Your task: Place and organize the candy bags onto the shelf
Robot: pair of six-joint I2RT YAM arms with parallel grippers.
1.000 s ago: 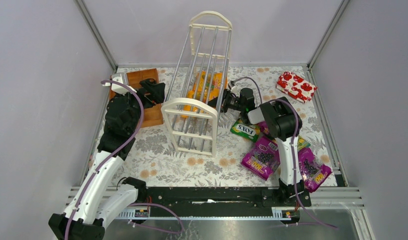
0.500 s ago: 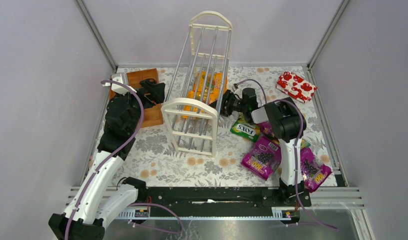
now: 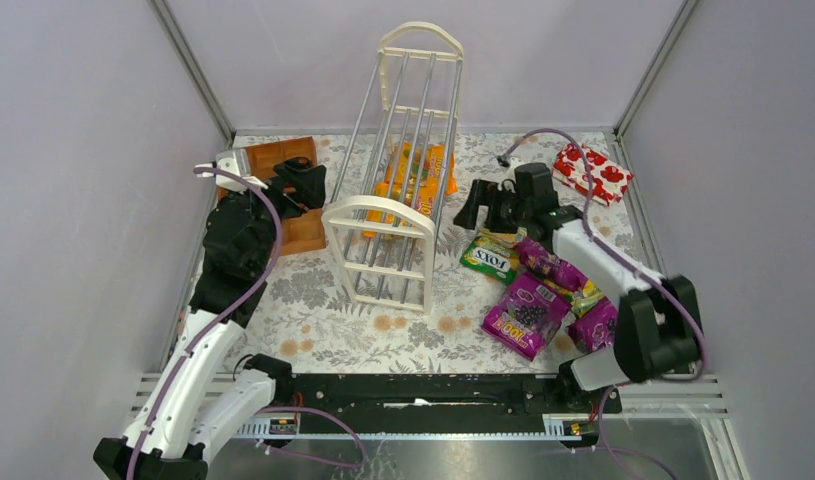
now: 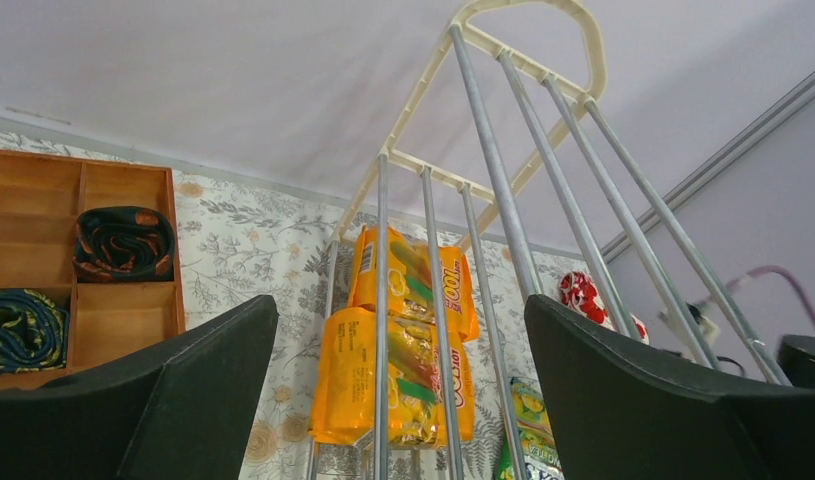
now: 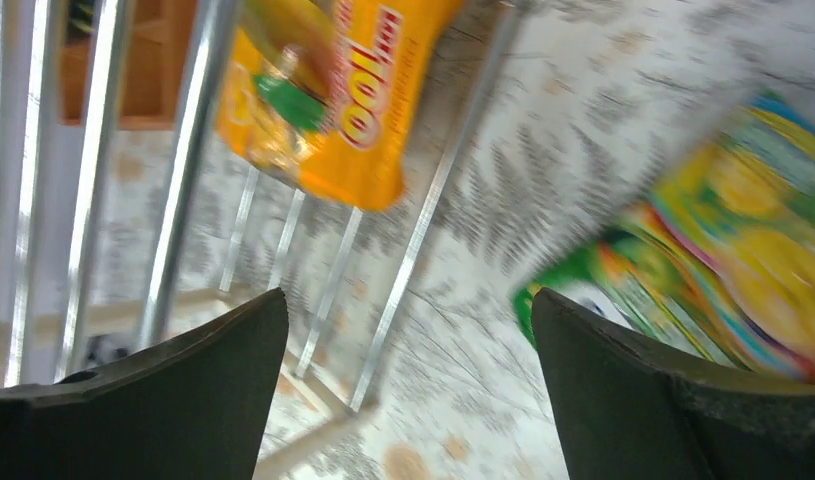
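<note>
The shelf (image 3: pixel 378 206) stands tilted in the middle of the table. Two orange-yellow candy bags (image 3: pixel 413 172) lie on its rods. My right gripper (image 3: pixel 473 208) hangs open and empty just right of the shelf, above the green FOX'S bag (image 3: pixel 488 260). Purple bags (image 3: pixel 523 310) lie beside that one. In the right wrist view the gripper (image 5: pixel 408 300) is wide open, with an orange bag (image 5: pixel 333 100) and the green bag (image 5: pixel 723 260) ahead. My left gripper (image 3: pixel 301 182) is open left of the shelf; in its wrist view (image 4: pixel 399 310) it faces the orange bags (image 4: pixel 403 380) through the rods (image 4: pixel 503 190).
A brown wooden tray (image 3: pixel 283 158) with dark rolled items (image 4: pixel 123 240) sits at the back left, under the left arm. A red packet with white shapes (image 3: pixel 591 172) lies at the back right. Grey walls close in the table on three sides.
My right gripper has let go at the shelf, opened wide and pulled back to the right. The orange bags stay on the rods. The left arm has barely shifted.
</note>
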